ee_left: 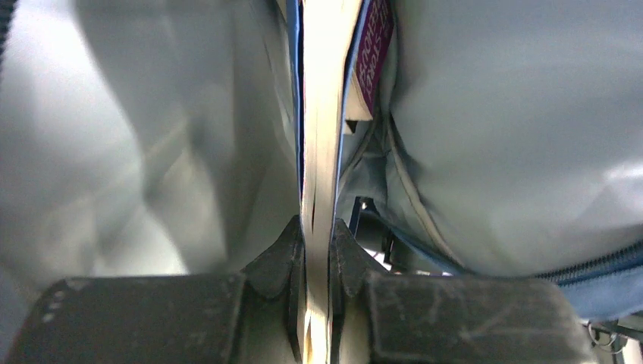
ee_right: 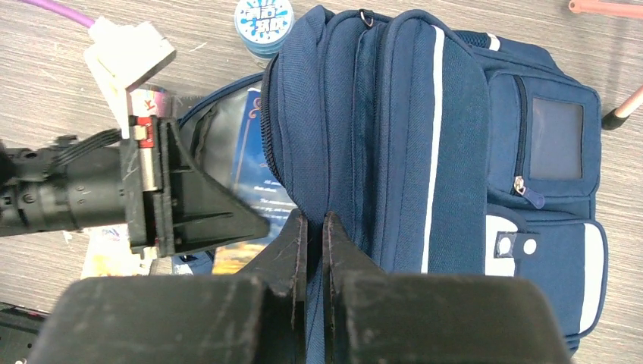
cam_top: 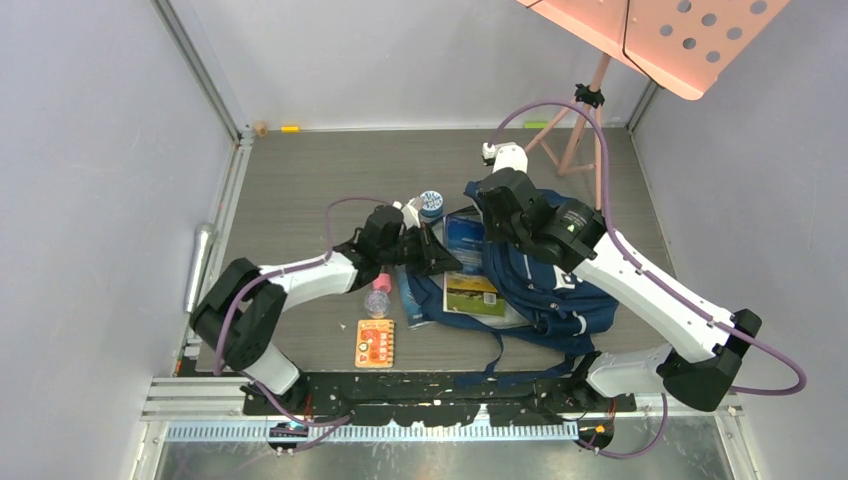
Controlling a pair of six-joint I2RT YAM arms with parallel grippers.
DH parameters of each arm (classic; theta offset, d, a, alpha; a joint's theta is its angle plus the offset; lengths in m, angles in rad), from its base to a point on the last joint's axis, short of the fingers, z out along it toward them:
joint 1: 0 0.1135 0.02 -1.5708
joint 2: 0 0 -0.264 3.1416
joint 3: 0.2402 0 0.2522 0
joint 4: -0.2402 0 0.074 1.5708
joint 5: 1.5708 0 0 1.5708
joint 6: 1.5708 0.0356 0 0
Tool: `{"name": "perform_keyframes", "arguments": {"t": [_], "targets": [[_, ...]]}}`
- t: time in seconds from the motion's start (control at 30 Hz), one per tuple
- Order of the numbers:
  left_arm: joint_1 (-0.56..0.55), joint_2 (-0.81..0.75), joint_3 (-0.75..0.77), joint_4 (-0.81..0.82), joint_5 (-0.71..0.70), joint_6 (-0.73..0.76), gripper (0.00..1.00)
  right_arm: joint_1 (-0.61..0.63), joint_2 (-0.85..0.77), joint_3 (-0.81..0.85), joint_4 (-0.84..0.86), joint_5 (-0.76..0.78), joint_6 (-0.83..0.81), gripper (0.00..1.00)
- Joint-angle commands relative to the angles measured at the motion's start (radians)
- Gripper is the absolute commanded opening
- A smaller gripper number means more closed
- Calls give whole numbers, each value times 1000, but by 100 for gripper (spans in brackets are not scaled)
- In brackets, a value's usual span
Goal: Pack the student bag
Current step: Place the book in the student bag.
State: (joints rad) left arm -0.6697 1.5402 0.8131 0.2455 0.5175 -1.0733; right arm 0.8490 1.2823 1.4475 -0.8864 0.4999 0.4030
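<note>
1. The student bag (cam_top: 545,290) was seen lying on the grey table (cam_top: 300,180), right of centre and between the two arms, with its main compartment opened toward the left.
2. The left gripper (ee_left: 318,246) was found reaching into the mouth of the bag. Its jaws were closed narrowly on the page edge of a thin book (ee_left: 322,114).
3. Pale grey lining (ee_left: 493,114) was seen on both sides of the held book.
4. A purple-covered book (ee_left: 377,53) was seen pressed against the right side of the held book, deeper in the compartment.
5. The right gripper (ee_right: 311,235) was seen at the bag's opening with its jaws drawn almost together. Navy fabric was visible between them, so the rim of the bag appeared to be pinched.
6. The green-and-yellow lower part of the held book's cover was seen in the bag's mouth, just beside the left gripper.
7. A round blue-lidded tub (cam_top: 431,203) was seen standing near the bag's far left corner.
8. A small bottle (cam_top: 378,298) with a pink cap and an orange card (cam_top: 375,343) were seen on the table left of the bag, apart from it.
9. A pink perforated stand (cam_top: 690,40) was seen at the far right.
</note>
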Motion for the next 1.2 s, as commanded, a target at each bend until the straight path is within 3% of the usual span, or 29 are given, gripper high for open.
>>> {"name": "perform_keyframes", "arguments": {"t": [0.0, 0.43, 0.83, 0.97, 1.03, 1.17], "targets": [[-25, 38, 63, 328, -59, -162, 0, 3, -35, 14, 178, 21, 19, 0], [-66, 186, 102, 592, -195, -313, 0, 4, -55, -33, 212, 8, 22, 0], [-191, 383, 199, 642, -450, -148, 0, 4, -53, -91, 258, 35, 23, 0], [-216, 435, 238, 600, -463, -128, 1, 4, -51, -101, 261, 45, 21, 1], [-218, 435, 239, 538, -460, -123, 12, 4, -56, -105, 263, 53, 19, 1], [-217, 385, 210, 418, -468, -95, 45, 4, -72, -118, 262, 66, 17, 1]]}}
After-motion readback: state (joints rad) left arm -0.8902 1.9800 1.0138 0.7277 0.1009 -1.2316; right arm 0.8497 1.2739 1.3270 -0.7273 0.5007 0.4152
